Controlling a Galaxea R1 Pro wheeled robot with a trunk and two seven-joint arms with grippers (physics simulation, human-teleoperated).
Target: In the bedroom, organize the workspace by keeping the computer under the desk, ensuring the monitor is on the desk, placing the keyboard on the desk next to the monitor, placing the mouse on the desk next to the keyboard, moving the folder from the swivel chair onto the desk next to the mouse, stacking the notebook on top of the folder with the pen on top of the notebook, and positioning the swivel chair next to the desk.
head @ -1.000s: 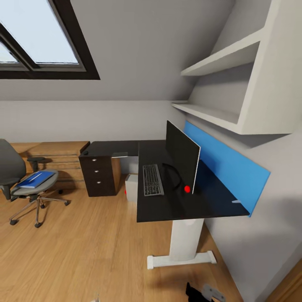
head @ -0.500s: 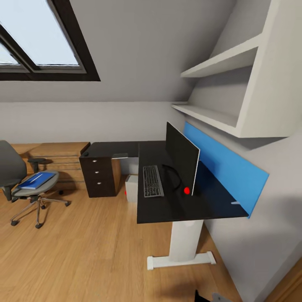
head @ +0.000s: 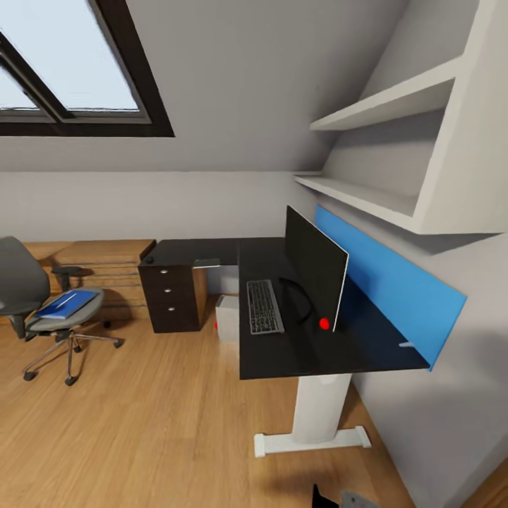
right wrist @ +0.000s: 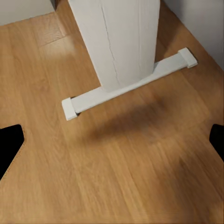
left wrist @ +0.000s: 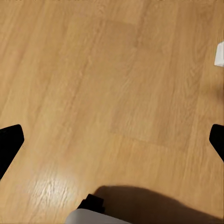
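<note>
Both grippers hang spread wide over bare wood floor, left gripper (left wrist: 112,140) and right gripper (right wrist: 112,140), the right facing the desk's (head: 282,356) white T-foot; beyond, keyboard (head: 264,307) and monitor (head: 315,269) sit on the desk; farthest, the folder (head: 65,304) lies on the swivel chair (head: 42,310); the whole view has shifted slightly rightward.
</note>
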